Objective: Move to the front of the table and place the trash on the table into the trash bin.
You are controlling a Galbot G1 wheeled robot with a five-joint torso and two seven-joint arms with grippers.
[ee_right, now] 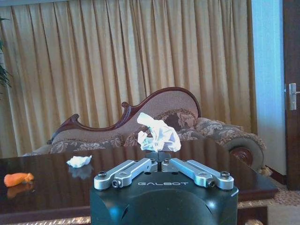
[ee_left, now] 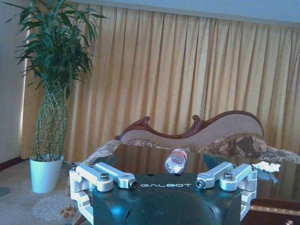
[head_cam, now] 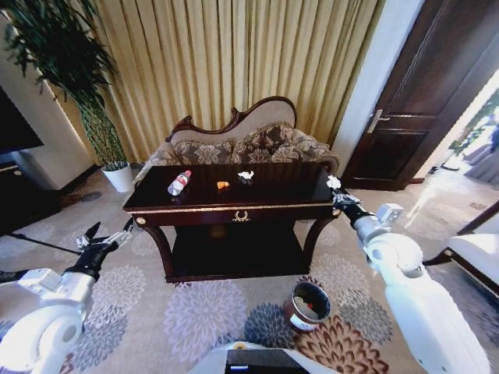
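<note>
On the dark glossy desk lies the clear bottle with its red cap, on its side toward the robot's left end of the top. Near the middle sits the small orange scrap, and a little to the right of it a white scrap (both well apart from the bottle). A second crumpled white scrap is off the desk top: it is pinched between the closed jaws of the right gripper, which hangs at the right front corner of the desk, above its top. In the right wrist view the orange scrap and the lying white scrap show on the polished top beyond it.

The left gripper hangs off the left front corner of the desk, higher than the top, its jaws spread wide and holding nothing; its wrist view shows the bottle ahead, seen end-on.

The trash bin stands on the patterned carpet in front of the desk, right of centre, close to the robot's base. Behind the desk is a sofa before yellow curtains, with a potted plant at the left.
</note>
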